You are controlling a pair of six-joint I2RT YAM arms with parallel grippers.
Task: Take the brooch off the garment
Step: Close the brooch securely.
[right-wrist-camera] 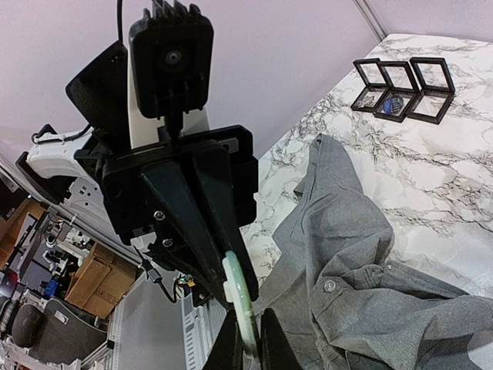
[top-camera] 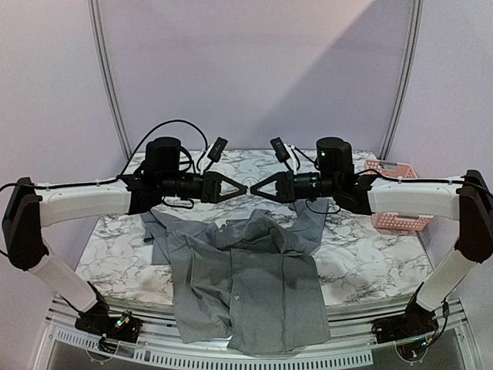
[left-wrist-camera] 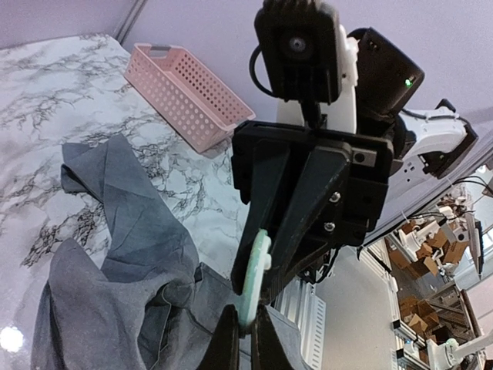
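Both arms meet high over the white marble-patterned table (top-camera: 115, 247). The left gripper (top-camera: 243, 187) and right gripper (top-camera: 253, 188) point tip to tip, each claw pinched together on an edge of the flat, pale green oval brooch (left-wrist-camera: 255, 276). The large grey collared shirt (top-camera: 258, 285) lies crumpled and spread on the table directly below, its hem hanging over the near edge. No cloth appears to cling to the brooch, so it looks already freed from the garment. The step in hand reads as a mid-air handover. Next, one claw would need to let go while the other holds firm, then carry the brooch clear of the shirt, perhaps toward the pink perforated plastic basket (top-camera: 400, 222) at the right rear
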